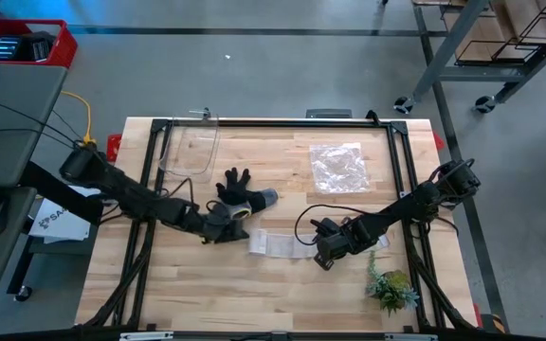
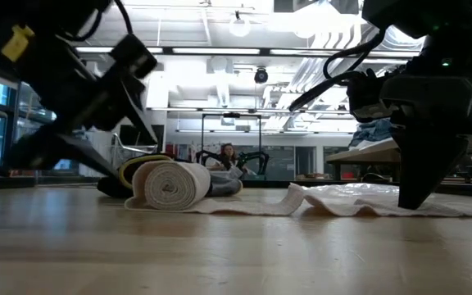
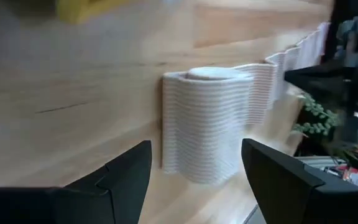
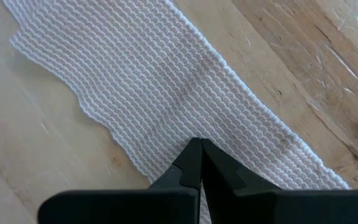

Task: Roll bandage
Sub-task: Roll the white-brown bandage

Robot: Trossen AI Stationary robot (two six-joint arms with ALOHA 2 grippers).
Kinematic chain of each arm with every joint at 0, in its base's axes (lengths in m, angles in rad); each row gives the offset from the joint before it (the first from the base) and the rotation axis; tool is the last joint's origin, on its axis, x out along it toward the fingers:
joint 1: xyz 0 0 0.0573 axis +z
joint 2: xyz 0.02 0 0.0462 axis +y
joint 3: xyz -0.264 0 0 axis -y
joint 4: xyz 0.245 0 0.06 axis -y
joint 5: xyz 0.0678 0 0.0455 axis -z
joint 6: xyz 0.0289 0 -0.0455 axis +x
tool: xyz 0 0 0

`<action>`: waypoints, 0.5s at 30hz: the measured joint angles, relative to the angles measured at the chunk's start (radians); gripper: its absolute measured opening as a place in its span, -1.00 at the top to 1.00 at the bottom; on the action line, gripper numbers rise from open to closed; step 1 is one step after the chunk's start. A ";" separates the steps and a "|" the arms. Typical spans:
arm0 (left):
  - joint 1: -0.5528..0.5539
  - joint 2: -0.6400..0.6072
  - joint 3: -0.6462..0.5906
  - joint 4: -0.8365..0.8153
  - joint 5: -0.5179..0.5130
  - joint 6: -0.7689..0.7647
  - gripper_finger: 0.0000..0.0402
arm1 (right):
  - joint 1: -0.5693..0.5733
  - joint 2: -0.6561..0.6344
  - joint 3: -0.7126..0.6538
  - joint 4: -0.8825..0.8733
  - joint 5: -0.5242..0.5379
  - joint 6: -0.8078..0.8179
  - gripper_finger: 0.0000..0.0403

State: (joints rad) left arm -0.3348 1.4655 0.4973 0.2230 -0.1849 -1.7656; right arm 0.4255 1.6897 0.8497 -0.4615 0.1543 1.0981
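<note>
The white bandage (image 1: 278,242) lies on the wooden bench (image 1: 254,294), partly rolled up at one end, with the left tool (image 3: 194,171) open just beside the roll, and the right tool (image 4: 199,163) shut tight, pressing down on the flat end.

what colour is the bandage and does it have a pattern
White, with a fine wavy ribbed weave; the bandage shows it best in the right wrist view.

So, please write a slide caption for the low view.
Half-rolled bandage on the table; open left gripper to the left of the roll, shut right gripper pinning its tail.
</note>
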 joint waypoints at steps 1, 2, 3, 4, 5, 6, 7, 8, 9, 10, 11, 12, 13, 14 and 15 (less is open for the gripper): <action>0.002 0.026 0.001 0.026 0.007 -0.009 -0.21 | 0.000 0.000 0.000 -0.009 0.000 -0.003 1.00; 0.004 0.047 0.004 0.044 0.015 -0.013 -0.21 | 0.000 0.000 0.001 -0.020 -0.001 0.002 1.00; 0.008 0.066 0.010 0.060 0.020 -0.014 -0.21 | 0.000 -0.001 0.002 -0.040 -0.002 0.016 1.00; 0.010 0.081 0.017 0.076 0.021 -0.014 -0.21 | 0.000 -0.002 0.002 -0.062 -0.003 0.035 1.00; 0.012 0.093 0.023 0.087 0.021 -0.014 -0.21 | 0.000 -0.003 0.003 -0.078 -0.005 0.052 1.00; 0.015 0.100 0.028 0.091 0.021 -0.013 -0.21 | 0.000 -0.003 0.003 -0.092 -0.009 0.058 1.00; 0.017 0.101 0.033 0.090 0.020 -0.012 -0.21 | 0.000 -0.003 0.003 -0.105 -0.012 0.064 1.00; 0.020 0.101 0.037 0.088 0.018 -0.008 -0.21 | 0.000 -0.003 0.003 -0.109 -0.015 0.067 1.00; 0.021 0.100 0.041 0.092 0.016 -0.003 -0.21 | 0.000 -0.003 0.003 -0.116 -0.018 0.071 1.00; 0.023 0.099 0.043 0.092 0.016 -0.001 -0.21 | 0.000 -0.003 0.003 -0.120 -0.019 0.072 1.00; 0.023 0.098 0.044 0.090 0.016 0.004 -0.21 | 0.000 -0.003 0.003 -0.120 -0.020 0.072 1.00; 0.023 0.098 0.045 0.090 0.017 0.005 -0.21 | 0.000 -0.003 0.003 -0.120 -0.021 0.073 1.00; 0.023 0.099 0.045 0.090 0.019 0.003 -0.21 | 0.000 -0.003 0.003 -0.120 -0.022 0.073 1.00; 0.023 0.098 0.045 0.090 0.020 -0.001 -0.21 | 0.000 -0.002 0.003 -0.121 -0.022 0.073 1.00; 0.022 0.098 0.045 0.090 0.026 -0.003 -0.21 | 0.000 -0.002 0.003 -0.121 -0.022 0.074 1.00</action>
State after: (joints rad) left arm -0.3133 1.5639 0.5425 0.3131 -0.1594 -1.7685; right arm 0.4255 1.6878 0.8524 -0.5828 0.1321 1.1725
